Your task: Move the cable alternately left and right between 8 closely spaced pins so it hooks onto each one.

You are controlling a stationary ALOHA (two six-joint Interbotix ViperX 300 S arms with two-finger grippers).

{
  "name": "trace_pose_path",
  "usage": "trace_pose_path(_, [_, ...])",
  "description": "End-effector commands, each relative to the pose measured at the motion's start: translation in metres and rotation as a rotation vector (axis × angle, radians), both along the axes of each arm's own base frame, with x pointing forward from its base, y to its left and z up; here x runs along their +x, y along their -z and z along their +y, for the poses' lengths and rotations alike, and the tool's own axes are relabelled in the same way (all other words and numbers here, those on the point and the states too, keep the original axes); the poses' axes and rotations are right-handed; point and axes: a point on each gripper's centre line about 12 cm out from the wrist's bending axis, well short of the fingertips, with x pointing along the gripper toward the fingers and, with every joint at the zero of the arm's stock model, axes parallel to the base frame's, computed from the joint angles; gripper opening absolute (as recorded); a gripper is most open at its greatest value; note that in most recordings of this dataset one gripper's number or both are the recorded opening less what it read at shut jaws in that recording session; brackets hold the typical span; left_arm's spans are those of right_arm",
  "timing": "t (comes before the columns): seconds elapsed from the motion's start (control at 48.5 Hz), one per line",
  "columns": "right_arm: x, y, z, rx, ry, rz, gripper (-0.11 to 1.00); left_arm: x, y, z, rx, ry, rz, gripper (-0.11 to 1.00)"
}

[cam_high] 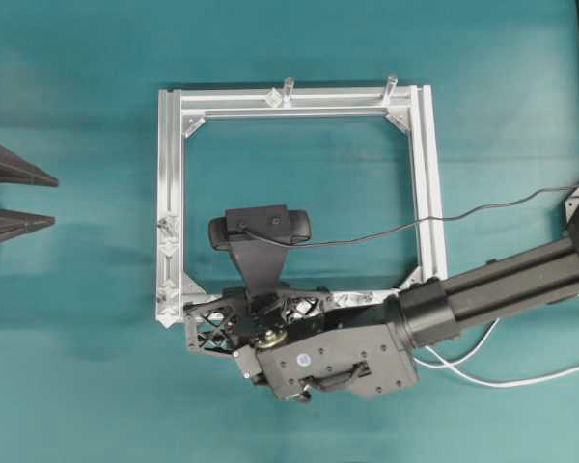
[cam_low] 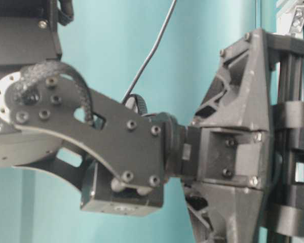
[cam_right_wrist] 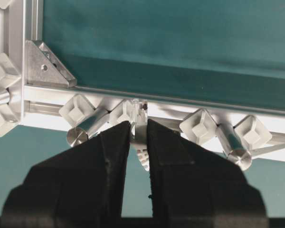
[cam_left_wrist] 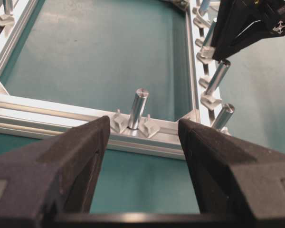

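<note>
My right gripper (cam_right_wrist: 139, 124) is shut on the pale plug (cam_right_wrist: 141, 142) at the tip of the cable, right against the frame's near rail. Its ribbed sleeve shows between the fingers. Pale diamond pins (cam_right_wrist: 78, 110) (cam_right_wrist: 199, 126) flank the plug along that rail, between short silver posts (cam_right_wrist: 232, 145). From overhead, the right gripper (cam_high: 259, 311) hangs over the bottom rail, and the white cable (cam_high: 502, 382) trails from under the arm at the right. My left gripper (cam_high: 56, 201) waits open at the left table edge. In its wrist view the left gripper (cam_left_wrist: 142, 135) holds nothing.
The square aluminium frame (cam_high: 171, 193) lies mid-table with two upright silver posts (cam_high: 289, 90) on its far rail. A silver post (cam_left_wrist: 137, 107) with two studs stands on the rail ahead of the left gripper. A dark camera wire (cam_high: 444, 217) crosses the right rail.
</note>
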Motion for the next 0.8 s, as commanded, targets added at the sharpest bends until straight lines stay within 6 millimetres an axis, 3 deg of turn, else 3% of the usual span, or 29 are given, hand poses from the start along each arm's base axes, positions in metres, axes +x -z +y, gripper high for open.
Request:
trace_pose_path(0.0, [0.001,-0.016,-0.005,0.001,0.001,-0.028,0.14,0.002,-0.005,-0.001,0.003,0.005,-0.011,0.63])
trace_pose_path(0.783, [0.014,-0.018,-0.075,-0.071,-0.055,0.015,0.14,0.002,-0.009,-0.001,0.002,0.004,-0.02,0.63])
